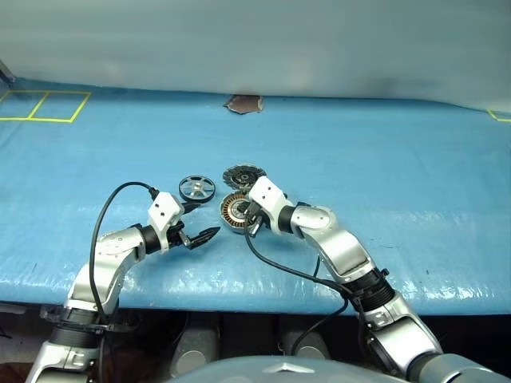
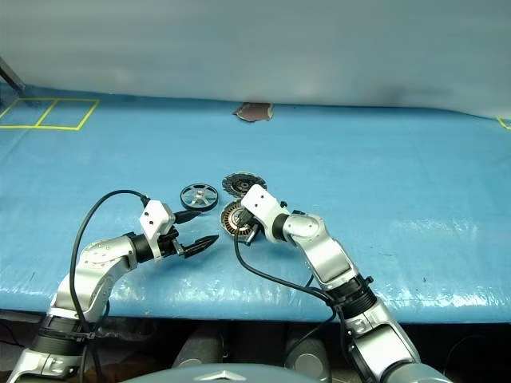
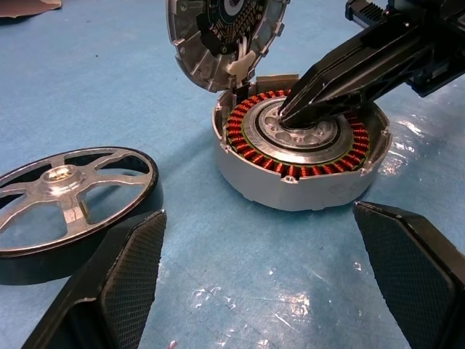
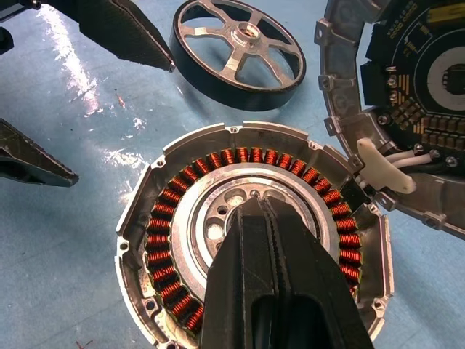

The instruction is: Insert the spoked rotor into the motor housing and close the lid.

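Note:
The motor housing (image 4: pixel 163 240), a silver cup with copper-brown windings, lies open on the blue table. My right gripper (image 4: pixel 260 207) is shut, its tips resting on the housing's central hub (image 3: pixel 305 138). The lid (image 3: pixel 221 36) stands tilted at the housing's far rim, dark circuit face showing, joined to it by white wires. The spoked rotor (image 1: pixel 196 188) lies flat on the table left of the housing. My left gripper (image 1: pixel 200 221) is open and holds nothing; it hovers just in front of the rotor and left of the housing.
A brown patch (image 1: pixel 243 104) lies at the table's far edge. Yellow tape squares (image 1: pixel 44 106) mark the far left corner. The blue cover (image 1: pixel 415 183) stretches wide to the right. Black cables (image 1: pixel 108 215) loop from both wrists near the front edge.

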Robot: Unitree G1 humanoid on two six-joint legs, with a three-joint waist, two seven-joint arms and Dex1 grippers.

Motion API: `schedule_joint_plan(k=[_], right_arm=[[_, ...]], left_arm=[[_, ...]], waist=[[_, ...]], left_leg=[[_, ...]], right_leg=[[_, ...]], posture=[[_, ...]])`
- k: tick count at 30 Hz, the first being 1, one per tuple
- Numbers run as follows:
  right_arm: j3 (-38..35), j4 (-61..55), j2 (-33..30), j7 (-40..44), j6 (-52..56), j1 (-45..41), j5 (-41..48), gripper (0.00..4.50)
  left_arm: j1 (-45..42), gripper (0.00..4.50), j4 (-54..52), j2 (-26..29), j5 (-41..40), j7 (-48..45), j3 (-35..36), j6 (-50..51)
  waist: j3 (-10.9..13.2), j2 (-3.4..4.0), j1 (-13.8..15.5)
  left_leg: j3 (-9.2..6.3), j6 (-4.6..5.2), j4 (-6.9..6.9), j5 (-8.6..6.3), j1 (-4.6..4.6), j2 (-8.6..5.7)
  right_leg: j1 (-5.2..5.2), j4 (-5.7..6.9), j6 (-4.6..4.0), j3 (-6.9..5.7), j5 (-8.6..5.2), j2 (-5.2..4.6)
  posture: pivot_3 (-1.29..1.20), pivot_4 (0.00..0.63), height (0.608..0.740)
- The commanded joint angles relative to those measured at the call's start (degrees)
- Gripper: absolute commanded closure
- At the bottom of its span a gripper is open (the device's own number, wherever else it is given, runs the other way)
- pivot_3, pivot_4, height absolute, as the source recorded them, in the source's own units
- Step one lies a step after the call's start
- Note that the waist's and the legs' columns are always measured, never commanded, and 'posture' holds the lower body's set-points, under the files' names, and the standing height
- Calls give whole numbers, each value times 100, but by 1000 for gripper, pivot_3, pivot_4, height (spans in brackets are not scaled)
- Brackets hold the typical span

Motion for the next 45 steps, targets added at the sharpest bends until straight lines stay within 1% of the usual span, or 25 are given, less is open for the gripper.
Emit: schedule_joint_plan(k=[1,15,22,32,45], right_arm=[[75,-126,55,43,94,78,61,4481],[146,-358,79,75,213,123,96,4481],[-33,-359,215,-34,155,3,150,4481],[-51,-387,302,-51,115,-129,144,4481],[240,299,178,83,127,-55,9,4481]], left_arm=[[-104,0,-54,9,-24,-10,64,-39],[-124,0,-15,-12,-3,-35,12,-35],[-81,0,-43,-10,-16,-26,34,-16],[-26,0,-70,5,-19,-40,28,12],[42,0,-117,28,-15,-15,66,11]], waist=[[0,0,-1],[1,0,-7],[2,0,-15],[4,1,-1],[4,2,-7]], left_leg=[[0,0,-3,0,0,0],[1,0,-12,0,0,3],[1,0,-13,0,0,8],[0,-1,-12,1,-4,10],[0,-2,-12,1,0,11]], right_leg=[[-1,0,2,0,1,0],[-6,-1,0,0,-1,3],[-8,-1,0,0,-1,9],[-9,-2,0,0,-1,12],[-6,-1,-2,0,-1,13]], posture=[[0,150,740],[0,150,740],[0,150,740],[0,150,740],[0,150,740]])
